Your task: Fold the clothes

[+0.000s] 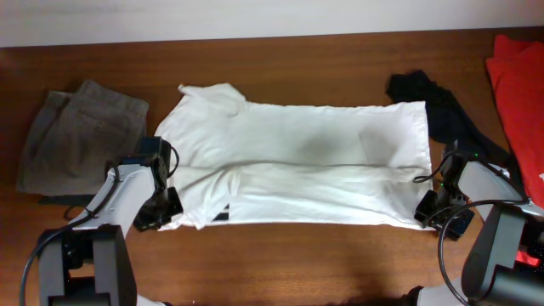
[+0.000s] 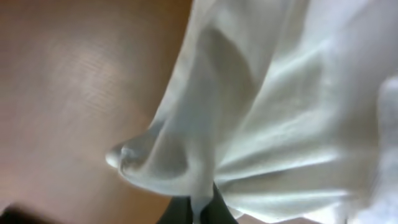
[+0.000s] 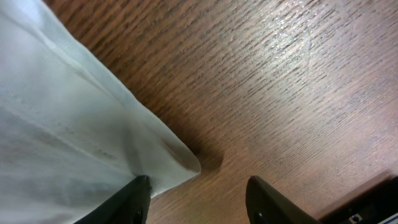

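Note:
A white T-shirt (image 1: pixel 297 161) lies folded lengthwise across the middle of the wooden table (image 1: pixel 297 255). My left gripper (image 1: pixel 166 208) is shut on the shirt's near left edge; in the left wrist view the cloth (image 2: pixel 261 118) hangs bunched from between the fingers (image 2: pixel 202 211). My right gripper (image 1: pixel 427 209) is open at the shirt's near right corner. In the right wrist view that corner (image 3: pixel 177 163) lies flat on the table between the two fingers (image 3: pixel 199 199), touching the left one.
Folded olive-grey trousers (image 1: pixel 81 136) lie at the left. A black garment (image 1: pixel 433 98) lies at the back right, and a red garment (image 1: pixel 523 93) at the far right edge.

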{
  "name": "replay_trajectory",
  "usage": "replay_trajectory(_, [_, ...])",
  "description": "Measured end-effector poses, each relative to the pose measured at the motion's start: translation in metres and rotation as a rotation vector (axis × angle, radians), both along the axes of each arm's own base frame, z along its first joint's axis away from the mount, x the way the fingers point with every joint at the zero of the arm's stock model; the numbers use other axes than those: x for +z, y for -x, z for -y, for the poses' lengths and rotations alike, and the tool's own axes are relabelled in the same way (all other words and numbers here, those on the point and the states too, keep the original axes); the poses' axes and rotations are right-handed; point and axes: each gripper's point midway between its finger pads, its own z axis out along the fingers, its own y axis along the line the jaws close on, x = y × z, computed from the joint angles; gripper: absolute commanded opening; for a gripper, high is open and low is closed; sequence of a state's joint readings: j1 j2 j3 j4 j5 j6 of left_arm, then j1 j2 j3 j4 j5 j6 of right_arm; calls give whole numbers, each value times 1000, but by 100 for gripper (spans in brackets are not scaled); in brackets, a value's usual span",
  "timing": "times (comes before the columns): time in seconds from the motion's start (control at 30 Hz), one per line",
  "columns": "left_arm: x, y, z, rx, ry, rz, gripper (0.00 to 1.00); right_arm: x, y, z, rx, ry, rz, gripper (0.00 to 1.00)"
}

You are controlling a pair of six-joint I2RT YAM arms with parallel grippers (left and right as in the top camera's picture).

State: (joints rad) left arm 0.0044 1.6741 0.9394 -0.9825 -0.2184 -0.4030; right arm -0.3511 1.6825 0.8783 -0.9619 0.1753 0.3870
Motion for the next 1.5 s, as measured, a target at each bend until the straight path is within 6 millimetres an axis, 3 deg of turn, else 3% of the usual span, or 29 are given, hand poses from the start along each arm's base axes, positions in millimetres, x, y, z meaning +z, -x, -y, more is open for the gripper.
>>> replay_trajectory(0.1, [4, 10, -8, 5, -47, -41, 1, 0, 0, 0, 1, 0, 0, 54])
replay_trajectory(0.23, [5, 11, -12, 10, -73, -42, 20, 0, 0, 0, 1, 0, 0, 55])
replay_trajectory(0.47, [12, 16, -12, 19, -75, -72, 23, 0, 0, 0, 1, 0, 0, 54])
replay_trajectory(0.53, [18, 9, -12, 20, -74, -57, 43, 0, 0, 0, 2, 0, 1, 54])
replay_trajectory(0.63, [31, -7, -11, 26, -67, 8, 52, 0, 0, 0, 2, 0, 0, 54])
replay_trajectory(0.77, [45, -32, -3, 29, -17, 138, 52, 0, 0, 0, 2, 0, 1, 54])
replay_trajectory(0.93, [45, -54, 7, 10, 42, 222, 52, 0, 0, 0, 1, 0, 1, 54])
replay_trajectory(1.2, [21, -69, 18, -7, 113, 215, 50, 0, 0, 0, 2, 0, 1, 54])
replay_trajectory(1.3, [10, -69, 22, -12, 137, 188, 39, 0, 0, 0, 2, 0, 1, 55])
replay_trajectory(1.4, [3, -67, 25, -17, 153, 167, 12, 0, 0, 0, 1, 0, 1, 54])
replay_trajectory(1.5, [2, -67, 27, -21, 164, 165, 4, 0, 0, 0, 2, 0, 1, 54])
